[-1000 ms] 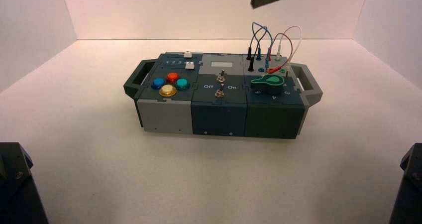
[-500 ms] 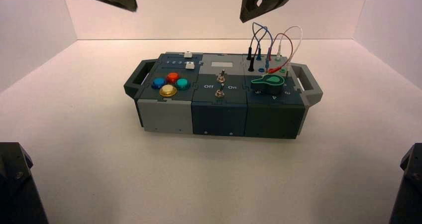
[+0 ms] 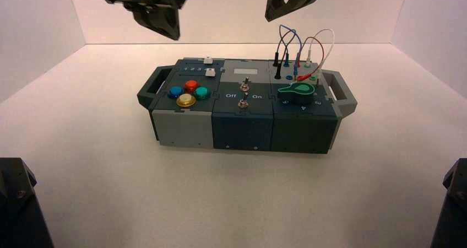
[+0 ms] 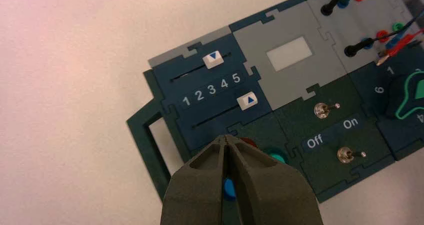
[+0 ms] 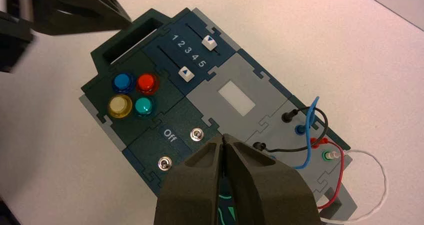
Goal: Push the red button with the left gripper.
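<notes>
The red button (image 3: 190, 85) is the far one of a four-button cluster on the box's left end, and it also shows in the right wrist view (image 5: 147, 83). In the left wrist view only its edge (image 4: 248, 143) peeks out beside my fingertips. My left gripper (image 3: 171, 33) hangs high above and behind the box's left end, shut with nothing held (image 4: 227, 138), well clear of the button. My right gripper (image 3: 271, 15) hovers high over the wires, also shut (image 5: 222, 136).
Blue (image 3: 175, 91), teal (image 3: 202, 92) and larger yellow (image 3: 185, 100) buttons surround the red one. Two white sliders (image 4: 213, 59) lie behind them along a 1–5 scale. Two toggle switches (image 3: 243, 93), a green knob (image 3: 297, 91), plugged wires (image 3: 297, 49) and end handles (image 3: 151, 85) complete the box.
My left gripper has come down and to the right into view, toward the box's left end. The right gripper dropped slightly, then held still. The box is unmoved.
</notes>
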You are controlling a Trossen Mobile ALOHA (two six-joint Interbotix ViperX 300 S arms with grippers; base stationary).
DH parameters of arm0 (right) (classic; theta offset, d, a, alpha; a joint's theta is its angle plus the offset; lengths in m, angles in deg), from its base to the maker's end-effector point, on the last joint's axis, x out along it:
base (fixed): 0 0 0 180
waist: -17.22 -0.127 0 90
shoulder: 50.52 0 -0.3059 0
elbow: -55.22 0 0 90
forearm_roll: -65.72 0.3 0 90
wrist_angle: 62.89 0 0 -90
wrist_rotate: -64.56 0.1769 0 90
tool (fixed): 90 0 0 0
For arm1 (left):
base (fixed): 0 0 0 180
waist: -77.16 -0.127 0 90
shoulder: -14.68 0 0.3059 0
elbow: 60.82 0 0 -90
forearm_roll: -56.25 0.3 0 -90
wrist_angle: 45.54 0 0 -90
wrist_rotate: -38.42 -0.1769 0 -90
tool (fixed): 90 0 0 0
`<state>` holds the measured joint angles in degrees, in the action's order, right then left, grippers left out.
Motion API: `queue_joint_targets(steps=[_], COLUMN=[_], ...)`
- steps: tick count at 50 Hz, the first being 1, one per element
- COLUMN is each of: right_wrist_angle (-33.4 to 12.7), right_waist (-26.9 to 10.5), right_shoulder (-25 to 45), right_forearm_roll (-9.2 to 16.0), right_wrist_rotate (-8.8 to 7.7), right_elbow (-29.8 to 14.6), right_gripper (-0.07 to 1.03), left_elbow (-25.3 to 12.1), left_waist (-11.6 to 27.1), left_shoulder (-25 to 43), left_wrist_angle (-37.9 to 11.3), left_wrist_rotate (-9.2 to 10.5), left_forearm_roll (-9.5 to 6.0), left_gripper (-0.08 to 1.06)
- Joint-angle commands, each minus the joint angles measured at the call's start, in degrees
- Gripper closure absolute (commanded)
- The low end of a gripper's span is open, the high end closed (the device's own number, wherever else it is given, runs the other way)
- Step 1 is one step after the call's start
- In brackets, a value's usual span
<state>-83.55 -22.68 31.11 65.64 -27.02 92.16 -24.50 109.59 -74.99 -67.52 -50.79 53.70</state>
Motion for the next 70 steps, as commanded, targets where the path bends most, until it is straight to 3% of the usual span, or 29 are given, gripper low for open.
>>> queue_joint_targets(steps=[1, 10, 26, 55, 70], right_wrist_angle=[0.2, 0.0, 0.0, 0.0, 0.0], right_waist=[-0.4, -0.4, -0.4, -0.4, -0.4], right_shoulder=[-1.1, -1.0, -0.4, 0.1, 0.1], right_forearm_roll=[0.0, 0.1, 0.0, 0.0, 0.0], right_wrist_rotate=[-0.18, -0.09, 0.00, 0.00, 0.00], right_elbow=[-1.5, -1.4, -1.7, -1.8, -1.8], right_gripper=[0.98, 0.98, 0.98, 0.98, 0.98], left_elbow=[-2.4, -3.4, -5.3, -4.7, -4.0], left_waist=[0.6, 1.8, 3.8, 3.8, 4.0], left_shoulder=[1.8, 6.0, 10.0, 9.7, 14.0], left_wrist_angle=[0.3, -1.2, -2.5, -4.0, -3.8], left_wrist_rotate=[0.18, 0.18, 0.18, 0.35, 0.35], left_forearm_roll=[-0.18, -1.05, -1.05, -1.14, -1.23], left_gripper=[1.01, 1.01, 1.01, 1.01, 1.01])
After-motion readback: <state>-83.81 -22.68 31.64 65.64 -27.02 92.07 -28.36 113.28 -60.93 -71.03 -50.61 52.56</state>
